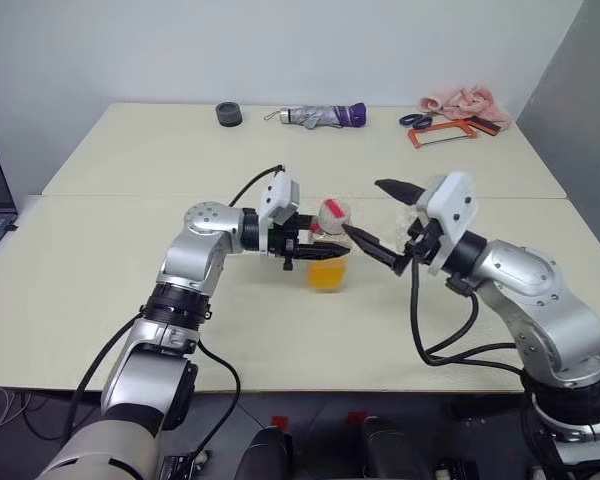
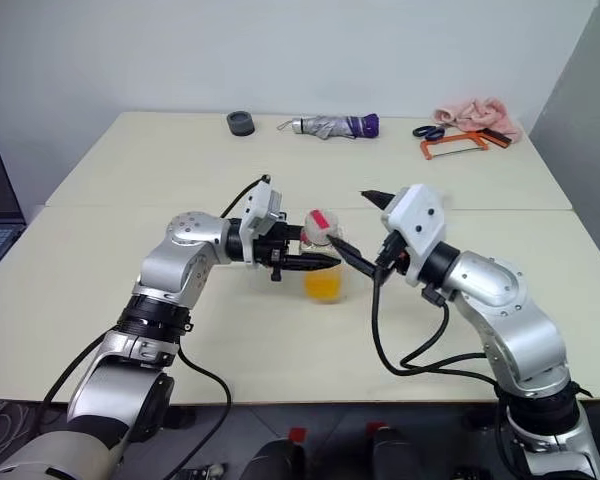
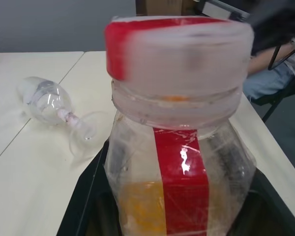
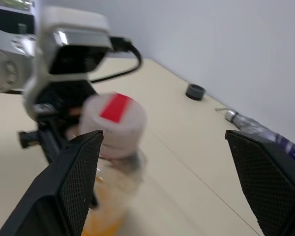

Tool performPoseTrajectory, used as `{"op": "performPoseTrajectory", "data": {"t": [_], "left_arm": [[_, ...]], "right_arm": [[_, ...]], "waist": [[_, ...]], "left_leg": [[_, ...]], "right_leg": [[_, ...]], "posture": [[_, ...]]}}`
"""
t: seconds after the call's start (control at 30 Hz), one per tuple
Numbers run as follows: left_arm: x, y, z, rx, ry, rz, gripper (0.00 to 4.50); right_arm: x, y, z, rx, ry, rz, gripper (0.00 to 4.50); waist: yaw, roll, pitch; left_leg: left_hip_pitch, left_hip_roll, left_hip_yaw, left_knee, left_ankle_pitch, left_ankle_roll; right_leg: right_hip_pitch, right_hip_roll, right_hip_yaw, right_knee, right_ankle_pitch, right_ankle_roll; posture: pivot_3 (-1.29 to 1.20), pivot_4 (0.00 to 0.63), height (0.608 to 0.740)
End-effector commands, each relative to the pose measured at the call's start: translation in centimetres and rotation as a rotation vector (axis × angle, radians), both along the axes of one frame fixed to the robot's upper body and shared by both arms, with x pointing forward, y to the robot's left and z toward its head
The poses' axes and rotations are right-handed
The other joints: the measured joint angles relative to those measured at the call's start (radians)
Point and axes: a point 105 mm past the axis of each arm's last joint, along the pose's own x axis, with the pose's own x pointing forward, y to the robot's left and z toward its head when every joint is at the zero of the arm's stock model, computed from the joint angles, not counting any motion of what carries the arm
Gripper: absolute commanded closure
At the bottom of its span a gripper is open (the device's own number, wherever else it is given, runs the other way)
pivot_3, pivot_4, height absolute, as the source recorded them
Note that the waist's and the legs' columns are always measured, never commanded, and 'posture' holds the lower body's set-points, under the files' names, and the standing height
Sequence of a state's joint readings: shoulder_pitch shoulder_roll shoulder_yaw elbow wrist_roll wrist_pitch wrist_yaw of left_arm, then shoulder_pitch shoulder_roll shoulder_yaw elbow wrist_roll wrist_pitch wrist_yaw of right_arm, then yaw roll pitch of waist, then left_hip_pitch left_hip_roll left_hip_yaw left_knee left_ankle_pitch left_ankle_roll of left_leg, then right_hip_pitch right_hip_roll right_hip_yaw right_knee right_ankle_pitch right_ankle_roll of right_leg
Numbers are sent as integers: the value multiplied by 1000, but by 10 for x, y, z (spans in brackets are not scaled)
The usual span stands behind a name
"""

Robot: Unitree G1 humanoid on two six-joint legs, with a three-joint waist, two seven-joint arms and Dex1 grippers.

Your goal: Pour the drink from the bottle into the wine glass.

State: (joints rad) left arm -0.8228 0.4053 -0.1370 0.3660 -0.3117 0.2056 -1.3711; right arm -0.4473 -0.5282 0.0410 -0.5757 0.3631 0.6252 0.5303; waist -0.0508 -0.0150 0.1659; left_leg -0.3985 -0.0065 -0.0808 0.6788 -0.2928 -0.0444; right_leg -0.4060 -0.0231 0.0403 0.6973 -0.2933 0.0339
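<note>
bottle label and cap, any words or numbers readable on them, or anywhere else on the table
None can be read.
The bottle: its red label strip shows no lettering.
The cap: a red patch on white, blurred, no text visible.
The things at the table's far edge are too small to show any writing.

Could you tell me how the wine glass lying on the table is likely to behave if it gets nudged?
The wine glass lies on its side, so its rounded bowl would probably roll in an arc. It looks thin and clear, likely fragile and light.
</note>
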Motion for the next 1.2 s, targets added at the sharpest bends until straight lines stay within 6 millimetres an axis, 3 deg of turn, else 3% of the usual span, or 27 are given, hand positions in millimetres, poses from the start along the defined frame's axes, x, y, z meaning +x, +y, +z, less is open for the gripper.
{"op": "performPoseTrajectory", "data": {"t": [0.03,0.3,0.67,1.2], "left_arm": [[-1,-1,14,-28,-63,-14,2698],[1,-1,15,-34,-71,-10,2700],[1,-1,16,-38,-62,-30,2700],[3,2,17,-36,-64,-24,2700]], "right_arm": [[-16,3,5,15,13,85,267],[-32,19,6,22,44,189,267],[-6,44,17,64,-7,129,267],[2,34,14,59,2,78,267]], "waist": [[0,0,0],[0,0,0],[-3,0,0],[-4,0,0]], "left_leg": [[0,0,0,0,0,0],[0,0,0,0,0,0],[0,0,0,0,0,0],[0,0,0,0,0,0]], "right_leg": [[0,0,0,0,0,0],[0,0,0,0,0,0],[0,1,0,0,0,0],[0,0,0,0,0,0]], "posture": [[0,150,740],[0,150,740],[0,150,740],[0,150,740]]}}
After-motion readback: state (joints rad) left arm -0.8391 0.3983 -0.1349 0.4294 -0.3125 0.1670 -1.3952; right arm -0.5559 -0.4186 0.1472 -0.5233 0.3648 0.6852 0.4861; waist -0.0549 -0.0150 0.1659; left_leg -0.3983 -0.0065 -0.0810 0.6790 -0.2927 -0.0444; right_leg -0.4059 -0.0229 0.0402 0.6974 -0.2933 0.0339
